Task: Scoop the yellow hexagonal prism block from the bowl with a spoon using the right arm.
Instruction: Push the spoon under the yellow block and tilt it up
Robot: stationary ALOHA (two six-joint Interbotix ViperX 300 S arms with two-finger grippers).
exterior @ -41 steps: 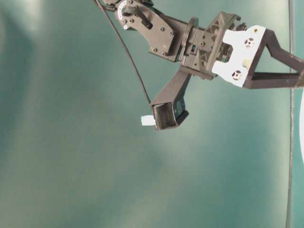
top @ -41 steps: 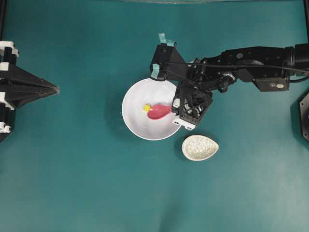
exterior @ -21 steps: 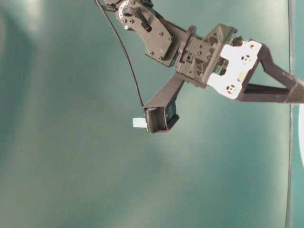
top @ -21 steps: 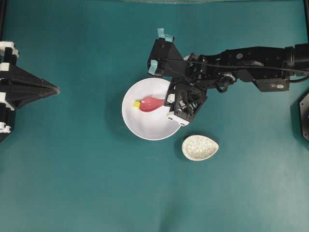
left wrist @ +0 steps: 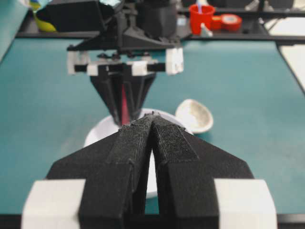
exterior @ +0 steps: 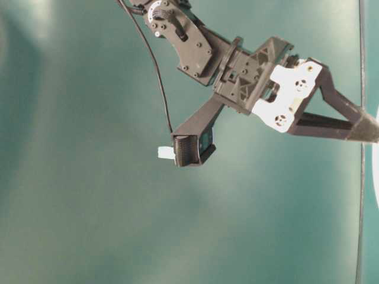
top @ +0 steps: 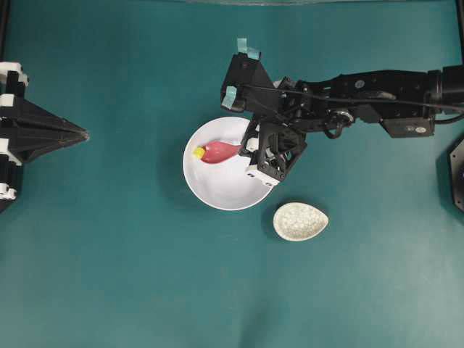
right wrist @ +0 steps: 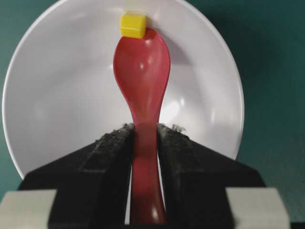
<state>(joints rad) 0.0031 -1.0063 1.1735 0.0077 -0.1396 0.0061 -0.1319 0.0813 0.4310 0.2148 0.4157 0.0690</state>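
Pink-red spoon (top: 217, 151) from overhead lies across the bowl (top: 225, 190) with its scoop pointing at the left rim, the yellow hexagonal prism block (top: 198, 152) sitting right at its tip, and the right gripper (top: 250, 145) far nearer than the idle left gripper (top: 81, 134). Right wrist view: jaws clamp the handle, block (right wrist: 133, 25) dead ahead on the spoon's (right wrist: 143, 76) long axis, touching the scoop's far lip against the bowl (right wrist: 57, 95) wall. Left wrist view: the left gripper's (left wrist: 152, 117) jaws are closed on nothing, well back from the bowl (left wrist: 100, 136).

The tiny bright yellow block (right wrist: 133, 25) touches the tip of the glossy pink-red spoon (right wrist: 142, 76), near the far wall of the large round white bowl (right wrist: 57, 86).
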